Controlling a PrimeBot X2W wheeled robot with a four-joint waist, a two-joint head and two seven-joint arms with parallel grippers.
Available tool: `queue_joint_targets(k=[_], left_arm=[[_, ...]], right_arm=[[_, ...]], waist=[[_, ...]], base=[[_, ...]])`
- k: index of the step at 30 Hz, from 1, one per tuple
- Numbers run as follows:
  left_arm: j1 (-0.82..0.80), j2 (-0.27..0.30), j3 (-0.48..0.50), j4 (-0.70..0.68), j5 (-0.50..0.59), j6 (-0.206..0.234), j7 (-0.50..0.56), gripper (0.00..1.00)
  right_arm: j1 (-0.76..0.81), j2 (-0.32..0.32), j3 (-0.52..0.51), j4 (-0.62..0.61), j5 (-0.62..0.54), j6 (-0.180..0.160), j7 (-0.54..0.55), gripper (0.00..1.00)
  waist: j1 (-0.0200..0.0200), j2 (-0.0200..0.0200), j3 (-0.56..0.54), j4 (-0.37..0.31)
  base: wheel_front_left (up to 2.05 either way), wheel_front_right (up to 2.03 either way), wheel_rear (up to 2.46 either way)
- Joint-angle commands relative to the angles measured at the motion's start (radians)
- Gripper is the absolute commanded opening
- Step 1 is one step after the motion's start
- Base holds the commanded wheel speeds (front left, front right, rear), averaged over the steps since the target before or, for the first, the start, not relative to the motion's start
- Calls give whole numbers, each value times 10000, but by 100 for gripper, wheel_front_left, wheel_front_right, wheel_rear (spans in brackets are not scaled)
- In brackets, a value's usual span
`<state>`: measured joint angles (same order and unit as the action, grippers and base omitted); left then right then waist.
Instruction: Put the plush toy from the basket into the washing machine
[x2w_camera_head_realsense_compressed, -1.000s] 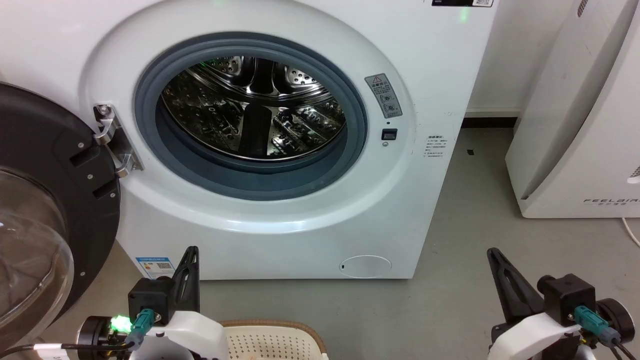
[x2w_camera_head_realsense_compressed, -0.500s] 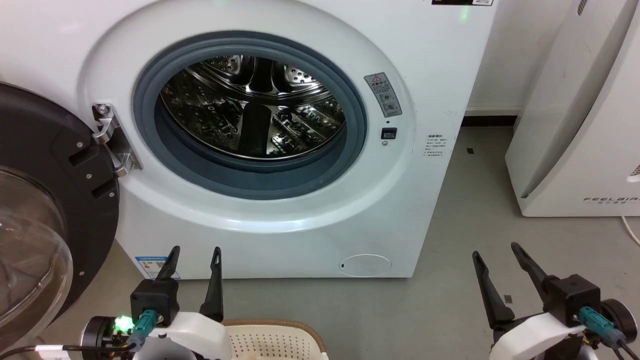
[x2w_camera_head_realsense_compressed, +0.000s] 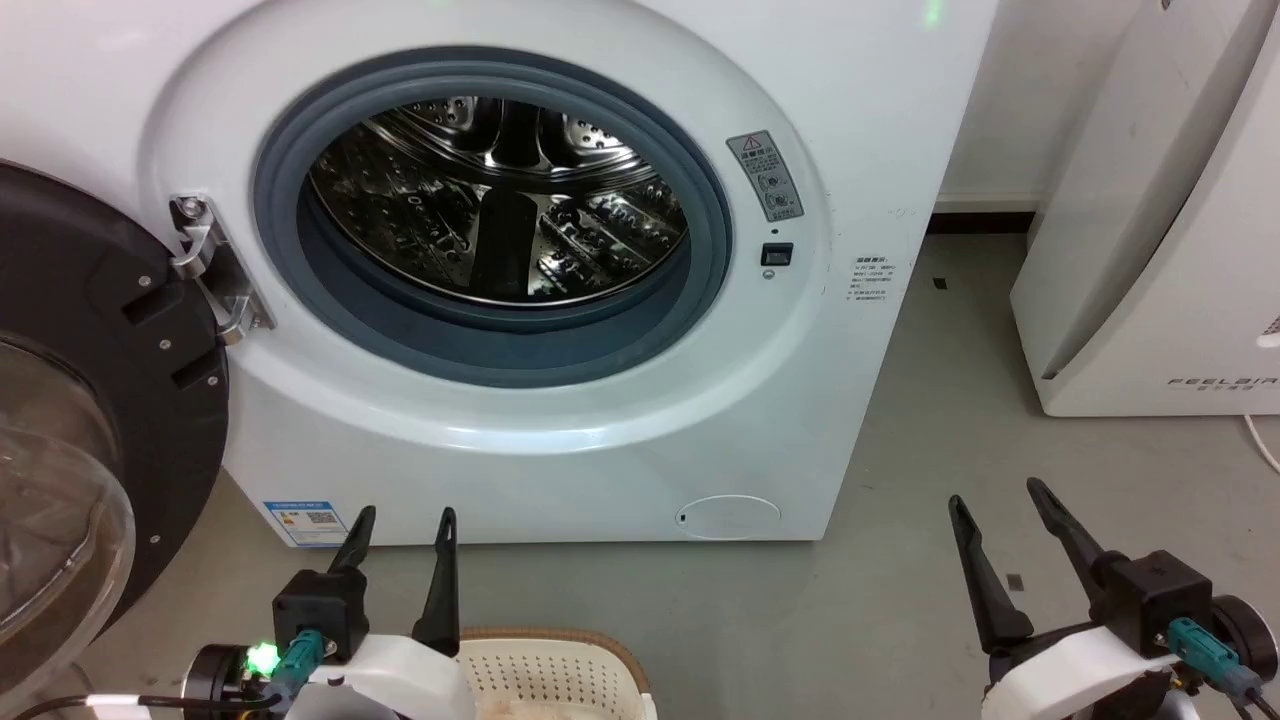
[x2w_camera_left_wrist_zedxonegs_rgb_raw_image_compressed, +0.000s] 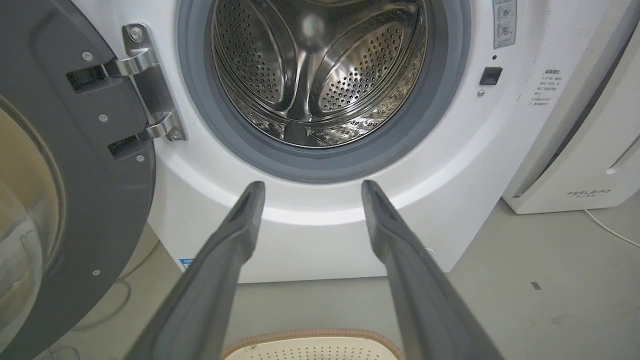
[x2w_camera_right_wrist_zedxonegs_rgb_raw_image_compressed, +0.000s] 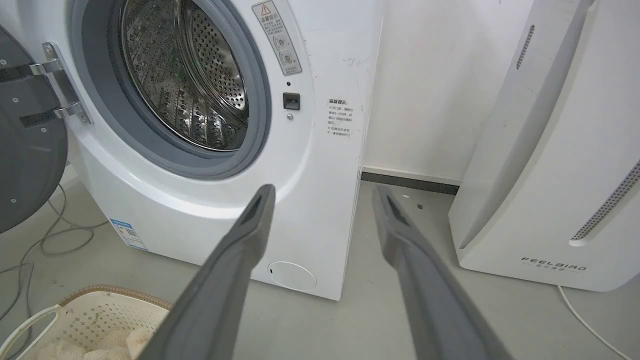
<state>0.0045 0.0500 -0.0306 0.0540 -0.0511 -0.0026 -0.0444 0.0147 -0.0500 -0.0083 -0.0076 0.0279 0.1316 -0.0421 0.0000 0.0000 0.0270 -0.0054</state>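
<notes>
I hold my left hand (x2w_camera_head_realsense_compressed: 406, 512) and right hand (x2w_camera_head_realsense_compressed: 995, 492) wide and empty, low before the washing machine (x2w_camera_head_realsense_compressed: 520, 460), ready to reach down; the plush toy (x2w_camera_right_wrist_zedxonegs_rgb_raw_image_compressed: 82, 346) lies in the basket (x2w_camera_right_wrist_zedxonegs_rgb_raw_image_compressed: 115, 315) just before it

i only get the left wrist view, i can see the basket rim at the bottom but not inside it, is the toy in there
Observer: Yes. In the right wrist view the plush toy lies inside the basket, its cream pile showing at the lower left.
Operator: ok and the other arm, open or shut
Observer: Open. In the head view the right gripper hovers over the floor to the right of the washing machine, with its fingers spread and nothing between them.
</notes>
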Motion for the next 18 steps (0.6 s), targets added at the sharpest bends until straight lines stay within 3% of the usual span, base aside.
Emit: queue_joint_targets(k=[1,18], left_arm=[[-74,2,-56,112,-94,6,-90,100],[-776,2,-289,1659,-348,-128,-445,100]], right_arm=[[-15,-1,7,-56,61,-2,-114,100],[-294,-1,12,-237,259,-3,-469,100]], waist=[[0,0,48,-8],[0,0,990,-90]], base=[[0,0,0],[0,0,0]])
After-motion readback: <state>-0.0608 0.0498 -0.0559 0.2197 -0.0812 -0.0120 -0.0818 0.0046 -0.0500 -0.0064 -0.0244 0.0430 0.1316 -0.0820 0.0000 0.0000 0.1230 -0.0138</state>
